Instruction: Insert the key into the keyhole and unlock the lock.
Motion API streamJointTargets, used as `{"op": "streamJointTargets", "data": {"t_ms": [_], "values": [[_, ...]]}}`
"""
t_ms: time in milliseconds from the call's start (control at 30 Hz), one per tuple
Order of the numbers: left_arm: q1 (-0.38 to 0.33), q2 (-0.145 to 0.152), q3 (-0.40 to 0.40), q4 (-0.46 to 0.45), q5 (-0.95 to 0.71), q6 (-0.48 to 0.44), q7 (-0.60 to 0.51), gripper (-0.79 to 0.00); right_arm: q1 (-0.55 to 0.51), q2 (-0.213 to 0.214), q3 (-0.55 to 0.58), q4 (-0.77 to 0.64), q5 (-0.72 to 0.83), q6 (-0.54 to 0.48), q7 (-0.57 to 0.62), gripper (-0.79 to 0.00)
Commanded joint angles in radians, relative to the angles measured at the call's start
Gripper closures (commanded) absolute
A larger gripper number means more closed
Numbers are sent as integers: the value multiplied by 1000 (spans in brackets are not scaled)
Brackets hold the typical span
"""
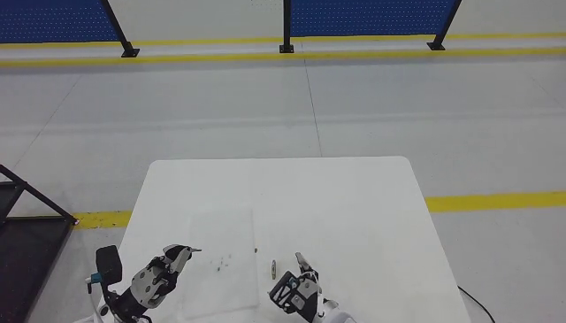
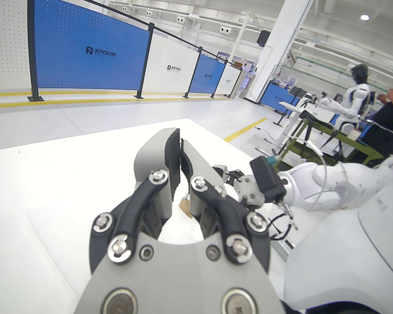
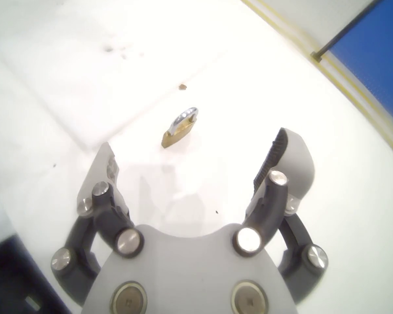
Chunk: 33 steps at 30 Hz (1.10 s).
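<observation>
The work stands at the step of securing the lock, before any insertion can be tried. The padlock [image 3: 178,129] stands upright on the white surface [image 1: 354,203], near the robot's edge, just beside the border of a pale mat [image 3: 68,73], with its silver shackle pointing up. That pincer is released, its jaws spread wide. It hangs just short of the brass body, lined up with it but not touching it. The left pincer [image 2: 180,142] is clenched, pads pressed together, and sits off to the side, clear of the lock. In the top view a thin dark sliver juts from its tips. This is most likely the key [image 1: 194,250], though it is too small to be sure. The keyhole cannot be made out, and the lock's upright stance suggests it faces down to the table. The next move seems to fall to the right arm: descend and advance until the jaws straddle the brass body rather than the shackle, then close firmly. The lock is small, smooth and standing upright, so a shallow or skewed grip could let it skid or twist away. Once it is held, it would need turning so that the keyhole faces the left arm, which could then bring the key in line with it.
</observation>
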<state>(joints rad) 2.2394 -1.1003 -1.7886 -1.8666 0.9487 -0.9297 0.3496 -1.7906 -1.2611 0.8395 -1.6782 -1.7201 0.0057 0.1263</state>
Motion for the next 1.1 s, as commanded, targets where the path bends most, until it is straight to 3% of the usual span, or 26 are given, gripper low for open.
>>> {"op": "streamJointTargets", "data": {"t_ms": [0,133,200,233,300,367,500,633,700,733,933,1067], "values": [[0,0,0,0,0,0,0,0,37,-12,-19,43,59,6,5,-785],[0,0,0,0,0,0,0,0,91,-31,-52,105,97,19,4,-785],[0,0,0,0,0,0,0,0,111,-37,-67,128,105,15,6,-723],[0,0,0,0,0,0,0,0,119,-40,-73,139,107,13,7,-625],[0,0,0,0,0,0,0,0,132,-44,-81,156,113,16,5,-603],[0,0,0,0,0,0,0,0,141,-48,-87,171,118,17,3,-520],[0,0,0,0,0,0,0,0,152,-52,-93,195,136,14,-8,-268],[0,0,0,0,0,0,0,0,158,-55,-97,208,143,9,-13,-185],[0,0,0,0,0,0,0,0,161,-55,-99,212,143,5,-12,-102],[0,0,0,0,0,0,0,0,162,-56,-101,213,144,2,-12,0],[0,0,0,0,0,0,0,0,152,-53,-90,186,174,-12,-45,0],[0,0,0,0,0,0,0,0,97,-40,-42,108,223,0,-165,0]]}}
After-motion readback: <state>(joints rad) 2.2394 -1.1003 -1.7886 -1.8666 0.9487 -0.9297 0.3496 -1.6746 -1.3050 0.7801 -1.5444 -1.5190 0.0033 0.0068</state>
